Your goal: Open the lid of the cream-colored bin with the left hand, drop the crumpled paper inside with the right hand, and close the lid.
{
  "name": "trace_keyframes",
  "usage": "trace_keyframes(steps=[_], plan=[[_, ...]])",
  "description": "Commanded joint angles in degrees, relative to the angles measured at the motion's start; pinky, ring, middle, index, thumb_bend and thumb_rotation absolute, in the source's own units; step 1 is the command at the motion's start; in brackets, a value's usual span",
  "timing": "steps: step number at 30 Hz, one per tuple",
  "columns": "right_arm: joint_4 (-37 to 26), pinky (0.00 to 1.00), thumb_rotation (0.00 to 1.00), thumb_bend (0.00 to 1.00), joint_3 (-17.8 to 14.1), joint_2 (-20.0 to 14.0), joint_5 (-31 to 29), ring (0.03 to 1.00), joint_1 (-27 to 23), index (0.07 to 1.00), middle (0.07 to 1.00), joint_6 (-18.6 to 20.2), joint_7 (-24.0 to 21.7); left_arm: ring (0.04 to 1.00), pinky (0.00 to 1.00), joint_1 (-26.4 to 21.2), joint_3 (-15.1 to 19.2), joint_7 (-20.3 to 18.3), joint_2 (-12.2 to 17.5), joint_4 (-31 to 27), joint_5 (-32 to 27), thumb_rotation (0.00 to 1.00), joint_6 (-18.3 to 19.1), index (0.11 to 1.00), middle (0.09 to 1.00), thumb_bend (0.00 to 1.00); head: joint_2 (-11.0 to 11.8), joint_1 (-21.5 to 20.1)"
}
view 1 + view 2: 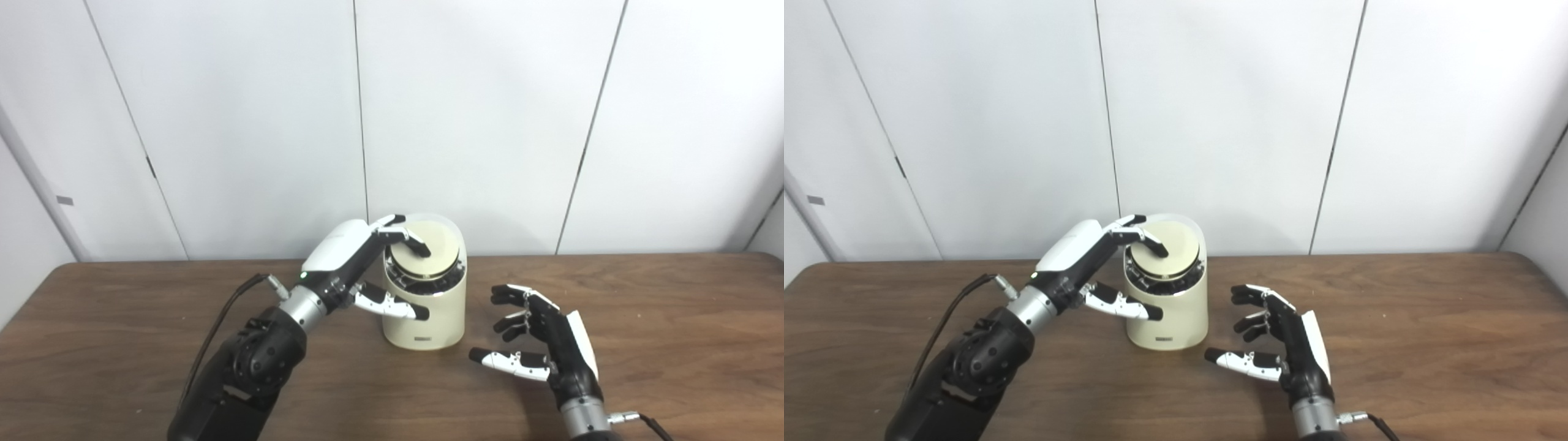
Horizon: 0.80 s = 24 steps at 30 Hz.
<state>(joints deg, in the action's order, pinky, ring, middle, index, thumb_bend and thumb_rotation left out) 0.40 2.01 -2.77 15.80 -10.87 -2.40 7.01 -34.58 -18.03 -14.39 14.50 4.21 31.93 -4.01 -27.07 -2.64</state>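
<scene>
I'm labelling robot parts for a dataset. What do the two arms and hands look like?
Both hands, the left hand and the right hand, are black with a white shell on the back and white finger segments ending in black tips. Silver metal wrist cuffs join them to black arms. A black cable runs along the left arm, and a green light glows near its wrist.

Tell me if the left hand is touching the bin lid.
Touching. In the left eye view, fingertips of the left hand rest on top of the lid of the bin, with no gap visible; the right eye view shows the same.
</scene>
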Motion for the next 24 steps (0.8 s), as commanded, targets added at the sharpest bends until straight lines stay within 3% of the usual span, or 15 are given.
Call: trace_keyframes(steps=[1, 6, 14, 24], plan=[[-2.3, 0.44, 0.04, 0.78, 0.0, 0.1, 0.1, 0.512, -1.9, 0.684, 0.688, -0.6, 0.1, 0.947, 0.96, -2.3, -0.7, 0.9, 1.2, -1.1, 2.8, 0.24, -1.8, 0.710, 0.733, 0.92, -0.1, 0.0], [-2.6, 0.44, 0.06, 0.78, -0.1, 0.0, -0.2, 0.519, -1.8, 0.685, 0.692, -0.4, -0.1, 0.924, 1.00, -2.8, -2.9, 1.6, 2.5, -0.9, 8.9, 0.25, -2.7, 0.685, 0.705, 0.94, -0.4, 0.1], [-3.1, 0.44, 0.07, 0.77, 0.0, -0.2, 0.6, 0.511, -1.7, 0.685, 0.687, -0.3, 0.0, 0.906, 1.00, -3.0, -4.7, -0.4, 3.3, -0.9, 14.0, 0.30, -0.8, 0.667, 0.686, 0.94, -0.9, 0.2], [-4.2, 0.41, 0.07, 0.76, -0.1, 0.0, 0.1, 0.523, -1.5, 0.684, 0.694, 0.9, -0.5, 0.850, 1.00, -3.5, -6.6, -4.5, 4.1, -0.8, 15.7, 0.32, 0.4, 0.644, 0.671, 0.94, -1.1, 0.1]])
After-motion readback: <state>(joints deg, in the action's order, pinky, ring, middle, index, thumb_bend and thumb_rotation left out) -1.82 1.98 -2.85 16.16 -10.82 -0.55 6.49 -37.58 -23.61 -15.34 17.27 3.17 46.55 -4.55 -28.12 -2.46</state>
